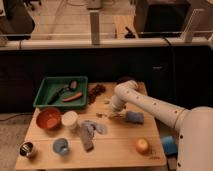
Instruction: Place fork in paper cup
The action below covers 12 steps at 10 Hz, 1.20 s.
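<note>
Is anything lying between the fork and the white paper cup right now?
Only a crumpled grey-blue item, lying low just right of the paper cup, partly between it and the fork. The gripper is right beside the fork.

Bench (120,152): light wood, plain. Tray (44,92): green, w/ an orange-red long item (72,97) + dark bits inside. Bowl (49,119): orange. Paper cup (70,120): plain white. Plastic cup (61,146): lt blue. Metal cup (27,149): shiny silver, dark inside. Cloth-like heap (89,131): grey-blue. Fork (102,115): thin, silvery-grey, hard to make out. Gripper (113,114): pale, low over bench mid, just right of fork. Arm (150,106): white. Pad (134,117) beside gripper: blue. Round fruit (142,145): orange. Cluster (96,91) by tray: dark red. Block (168,145) at bench's right edge: bright blue. Panel (60,62) behind bench: black.
</note>
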### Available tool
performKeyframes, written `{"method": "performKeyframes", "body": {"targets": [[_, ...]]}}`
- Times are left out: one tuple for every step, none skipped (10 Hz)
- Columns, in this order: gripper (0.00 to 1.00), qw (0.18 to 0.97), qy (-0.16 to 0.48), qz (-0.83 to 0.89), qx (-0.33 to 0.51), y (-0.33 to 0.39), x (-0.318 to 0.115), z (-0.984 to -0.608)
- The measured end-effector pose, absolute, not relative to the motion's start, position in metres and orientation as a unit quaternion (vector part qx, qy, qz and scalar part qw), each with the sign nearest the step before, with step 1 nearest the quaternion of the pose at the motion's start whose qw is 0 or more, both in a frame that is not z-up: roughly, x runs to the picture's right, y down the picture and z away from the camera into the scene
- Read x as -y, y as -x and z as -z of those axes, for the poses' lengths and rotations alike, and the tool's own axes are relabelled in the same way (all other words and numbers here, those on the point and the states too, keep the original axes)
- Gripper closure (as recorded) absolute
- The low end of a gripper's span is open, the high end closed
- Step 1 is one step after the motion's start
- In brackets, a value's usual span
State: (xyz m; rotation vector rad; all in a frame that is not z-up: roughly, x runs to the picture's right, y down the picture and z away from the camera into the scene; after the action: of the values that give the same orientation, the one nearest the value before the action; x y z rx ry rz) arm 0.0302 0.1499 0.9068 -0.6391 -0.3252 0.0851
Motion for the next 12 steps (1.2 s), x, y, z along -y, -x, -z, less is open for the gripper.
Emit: {"method": "performKeyframes", "body": {"targets": [[0.8,0.935,0.313,-0.04,0.16,-0.03,-0.15,-0.907],[0.92,0.935,0.312,-0.039,0.161,-0.03,-0.15,-0.907],[0.98,0.935,0.312,-0.038,0.163,-0.029,-0.15,-0.906],[1.0,0.935,0.312,-0.037,0.167,-0.027,-0.148,-0.905],[1.0,0.934,0.311,-0.037,0.172,-0.026,-0.145,-0.902],[1.0,0.932,0.312,-0.037,0.179,-0.026,-0.142,-0.898],[1.0,0.93,0.313,-0.037,0.19,-0.023,-0.138,-0.893],[1.0,0.925,0.314,-0.038,0.211,-0.018,-0.131,-0.885],[1.0,0.918,0.317,-0.041,0.234,-0.014,-0.127,-0.878],[1.0,0.912,0.318,-0.044,0.255,-0.011,-0.121,-0.871],[1.0,0.902,0.321,-0.048,0.284,-0.007,-0.117,-0.865],[1.0,0.893,0.323,-0.045,0.31,0.002,-0.113,-0.857]]}}
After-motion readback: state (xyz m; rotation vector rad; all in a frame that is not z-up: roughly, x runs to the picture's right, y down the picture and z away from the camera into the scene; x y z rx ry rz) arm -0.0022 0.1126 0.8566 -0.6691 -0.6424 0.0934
